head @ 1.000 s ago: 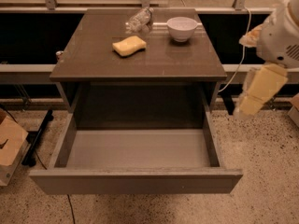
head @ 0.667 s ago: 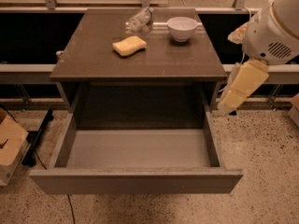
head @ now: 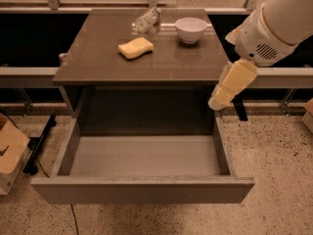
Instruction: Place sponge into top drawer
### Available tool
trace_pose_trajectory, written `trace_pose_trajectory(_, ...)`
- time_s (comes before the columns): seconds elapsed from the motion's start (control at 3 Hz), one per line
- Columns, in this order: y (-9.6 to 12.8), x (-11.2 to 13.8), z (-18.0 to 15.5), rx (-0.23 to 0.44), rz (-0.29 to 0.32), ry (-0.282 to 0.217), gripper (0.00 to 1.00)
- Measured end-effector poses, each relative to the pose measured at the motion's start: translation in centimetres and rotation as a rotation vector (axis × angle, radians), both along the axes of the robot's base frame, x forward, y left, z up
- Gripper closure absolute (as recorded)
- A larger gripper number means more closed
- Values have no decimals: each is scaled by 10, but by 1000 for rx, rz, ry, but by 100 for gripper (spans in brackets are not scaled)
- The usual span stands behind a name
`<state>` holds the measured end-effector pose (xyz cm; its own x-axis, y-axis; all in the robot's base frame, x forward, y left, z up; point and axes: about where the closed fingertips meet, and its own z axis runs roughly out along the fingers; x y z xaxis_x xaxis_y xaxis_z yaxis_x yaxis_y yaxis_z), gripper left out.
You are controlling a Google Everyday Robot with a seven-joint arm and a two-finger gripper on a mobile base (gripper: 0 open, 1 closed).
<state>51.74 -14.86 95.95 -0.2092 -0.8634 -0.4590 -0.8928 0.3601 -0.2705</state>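
Cardboard, a tan box (head: 10, 153), sits on the speckled floor at far left. Next comes the top drawer (head: 142, 191), pulled out below the counter (head: 93, 58), its flat grey-brown front plain and its inner floor smooth and grey. On the matte brown counter lies the sponge (head: 135, 48), a soft pale-yellow block with waisted sides, left of centre and untouched. Behind it are a clear, crumpled plastic bottle (head: 146, 19) and, further right, a glossy white bowl (head: 191, 28). At the right the cream gripper (head: 218, 100) hangs just beside the counter's edge, holding nothing; it is spread wide open. The step in hand looks like the reach. It should rise over the edge, come down on the sponge across its narrow waist, stay clear of bottle and bowl, and squeeze lightly, since foam yields.
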Motion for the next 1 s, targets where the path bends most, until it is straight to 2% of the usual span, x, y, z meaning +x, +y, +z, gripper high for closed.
trace_pose_trajectory(0.33,11,11,-2,20,-14,-24,0)
trace_pose_trajectory(0.67,37,38,-6,72,-25,-79,0)
trace_pose_trajectory(1.0,63,74,-10,153,-34,-122,0)
